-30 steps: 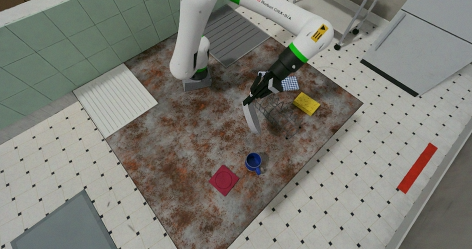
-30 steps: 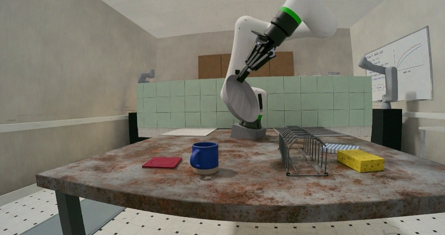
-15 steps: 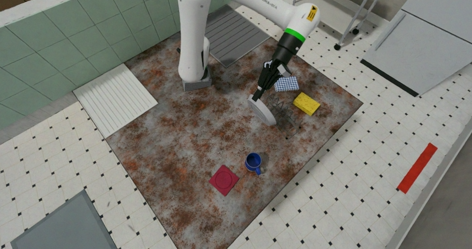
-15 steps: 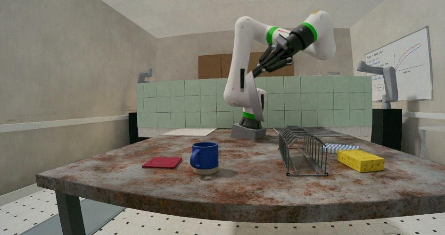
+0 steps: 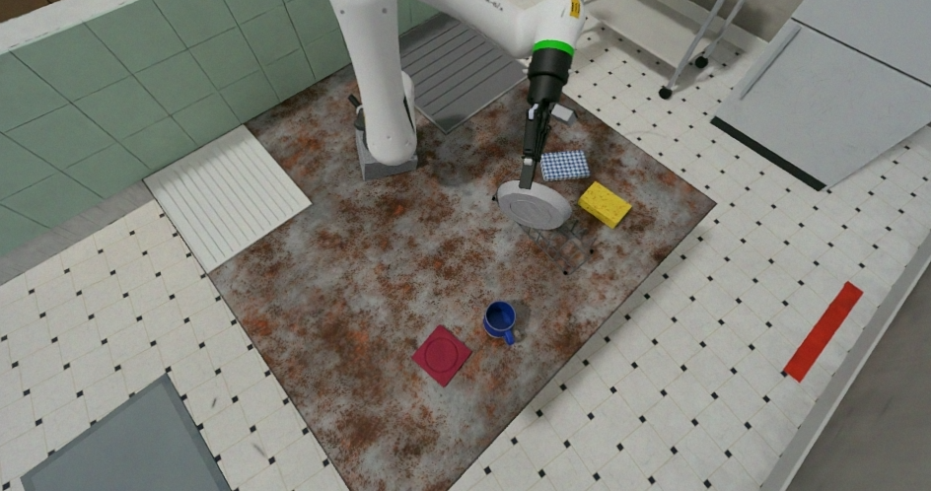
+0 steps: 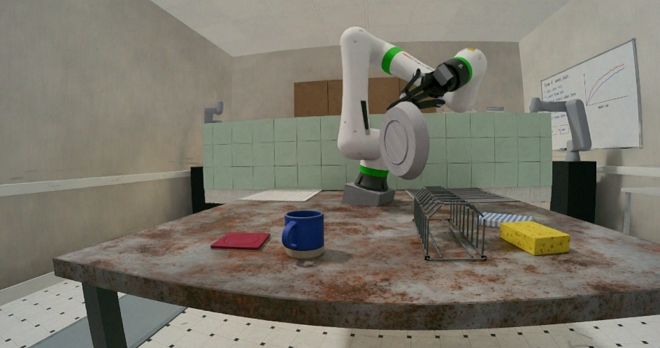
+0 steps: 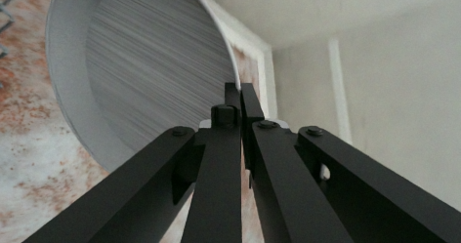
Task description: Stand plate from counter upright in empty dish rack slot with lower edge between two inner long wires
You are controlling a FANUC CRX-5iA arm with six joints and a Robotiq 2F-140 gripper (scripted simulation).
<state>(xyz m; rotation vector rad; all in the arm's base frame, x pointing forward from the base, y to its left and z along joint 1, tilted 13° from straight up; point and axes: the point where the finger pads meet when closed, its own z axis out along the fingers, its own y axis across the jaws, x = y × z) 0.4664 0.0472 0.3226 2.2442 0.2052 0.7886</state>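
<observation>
The grey plate (image 5: pixel 535 207) (image 6: pixel 400 140) (image 7: pixel 151 57) hangs in the air by its rim, tilted steeply, with its ringed underside facing the exterior camera. My gripper (image 5: pixel 526 184) (image 6: pixel 393 106) (image 7: pixel 237 101) is shut on the rim at the plate's upper edge. The wire dish rack (image 5: pixel 568 252) (image 6: pixel 455 259) stands on the counter, its feet down as far as the exterior view shows. The plate is well above the counter, above the rack's rear part in the top view, and hides that part there. No plate shows in the rack's visible slots.
A yellow sponge (image 5: pixel 605 204) (image 6: pixel 534 237) and a blue checked cloth (image 5: pixel 564 165) (image 6: pixel 505 219) lie beside the rack. A blue mug (image 5: pixel 500 318) (image 6: pixel 303 232) and a red coaster (image 5: pixel 442 354) (image 6: pixel 240 241) are on the rack's other side. A white ribbed mat (image 5: pixel 228 197) lies farther off.
</observation>
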